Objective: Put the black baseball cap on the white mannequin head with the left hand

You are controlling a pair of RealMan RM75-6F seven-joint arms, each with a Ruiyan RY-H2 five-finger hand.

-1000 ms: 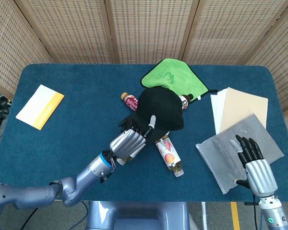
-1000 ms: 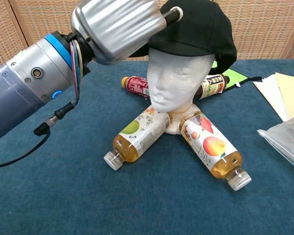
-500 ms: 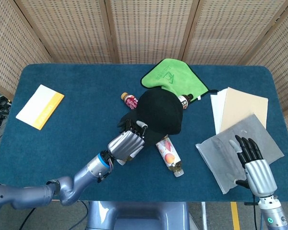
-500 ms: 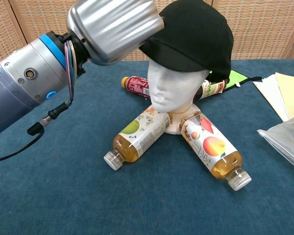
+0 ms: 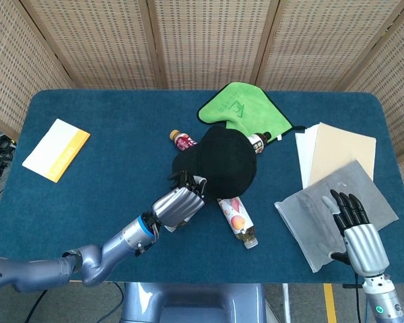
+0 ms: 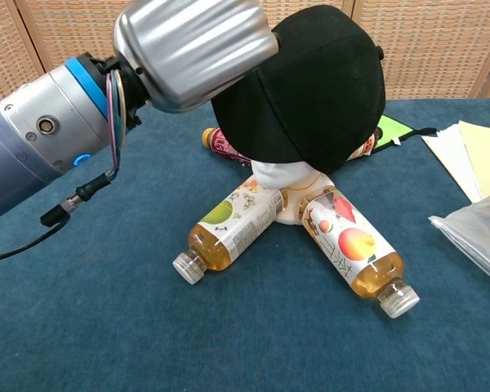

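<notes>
At the middle of the blue table (image 5: pixel 108 134), my left hand (image 5: pixel 178 205) grips the black baseball cap (image 5: pixel 219 161) by its brim on the near left side. The cap sits on the white mannequin head (image 6: pixel 282 175), tipped far forward so that it covers the face; in the chest view only the chin and neck show below it. Four bottles lie around the base of the head: a green-labelled drink bottle (image 6: pixel 229 224) at near left, a peach-labelled bottle (image 6: pixel 351 245) at near right, a red-labelled bottle (image 5: pixel 182 140) at far left, and a dark-capped bottle (image 5: pixel 258 141) at far right. A green cloth (image 5: pixel 242 108) lies just beyond the cap. My right hand (image 5: pixel 353 219) hovers at near right over a grey plastic bag (image 5: pixel 310 215), fingers extended and apart, holding nothing. Beige and white sheets (image 5: pixel 337 151) lie beyond the bag. A white and yellow booklet (image 5: pixel 56 149) lies at far left.
</notes>
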